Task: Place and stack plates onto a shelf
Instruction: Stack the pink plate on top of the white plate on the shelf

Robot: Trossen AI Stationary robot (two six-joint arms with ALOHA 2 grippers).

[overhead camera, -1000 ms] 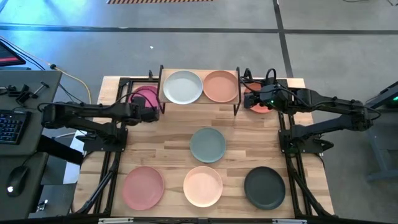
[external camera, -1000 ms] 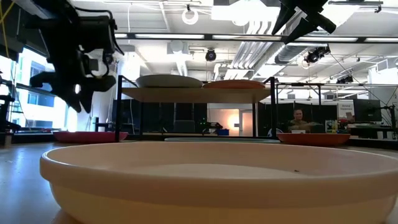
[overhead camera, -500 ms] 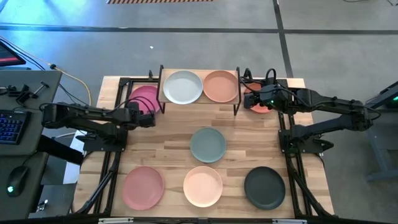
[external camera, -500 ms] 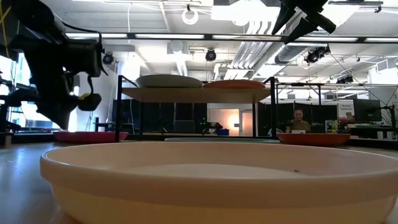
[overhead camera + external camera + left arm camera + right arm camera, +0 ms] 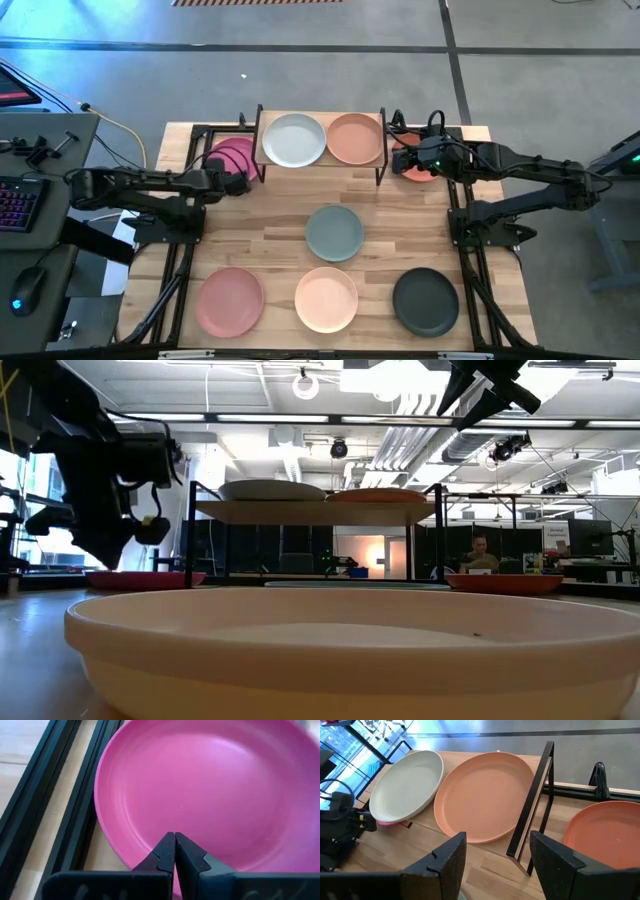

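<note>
While both arms reach toward the far end of the table, the plates lie as follows. Shelf: stands at the far edge, carrying two plates side by side on its wooden top, a pale grey-white plate and a tan plate, close together.

Hot pink plate: on the table just beside the shelf's left end. Left gripper: poised over this plate's near rim, fingers pressed together with nothing between them; whether the tips touch the rim cannot be told.

Orange plate: on the table just beside the shelf's right end. Right gripper: raised over it, fingers half open and empty.

Grey-teal plate: middle of the table, in front of the shelf. Near edge, a row of three: dusty pink plate, cream-peach plate, black plate, each apart from its neighbour. In the low view the cream-peach plate fills the foreground.
</note>
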